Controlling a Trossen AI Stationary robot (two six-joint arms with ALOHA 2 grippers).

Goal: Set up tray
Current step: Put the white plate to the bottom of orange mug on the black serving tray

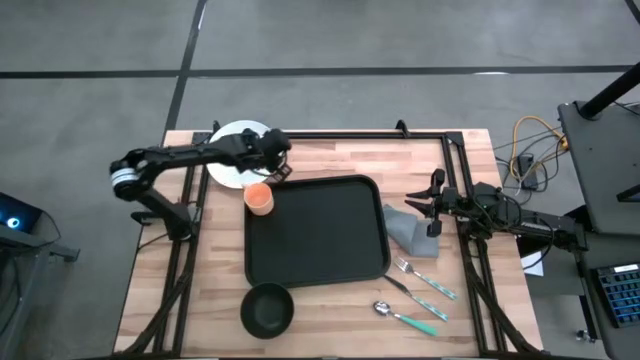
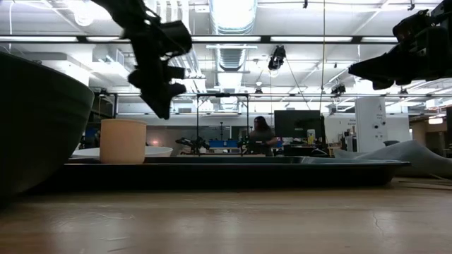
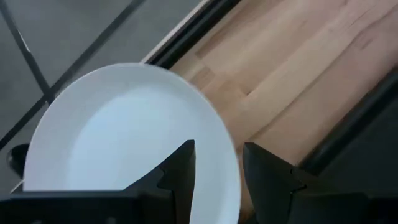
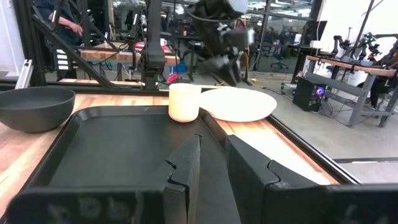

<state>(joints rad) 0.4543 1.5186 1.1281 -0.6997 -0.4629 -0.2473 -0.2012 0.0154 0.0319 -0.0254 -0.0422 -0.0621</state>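
Observation:
The black tray (image 1: 315, 230) lies flat at the table's middle. A pale orange cup (image 1: 259, 198) stands upright at its far-left corner. A white plate (image 1: 232, 152) rests on the table at the far-left corner. My left gripper (image 1: 275, 160) (image 2: 159, 77) hovers open above the plate's right rim (image 3: 231, 163), and its fingers (image 3: 183, 168) are well above that rim without touching. In the low view it hangs clear of the plate. My right gripper (image 1: 433, 205) (image 4: 214, 140) is open, raised right of the tray over a grey cloth (image 1: 408, 230).
A dark bowl (image 1: 267, 308) sits at the tray's near-left corner on the table. A fork (image 1: 425, 280) and a spoon (image 1: 405, 318) with teal handles lie near-right of the tray. Black frame rails (image 1: 330, 135) run along the table's far, left and right edges.

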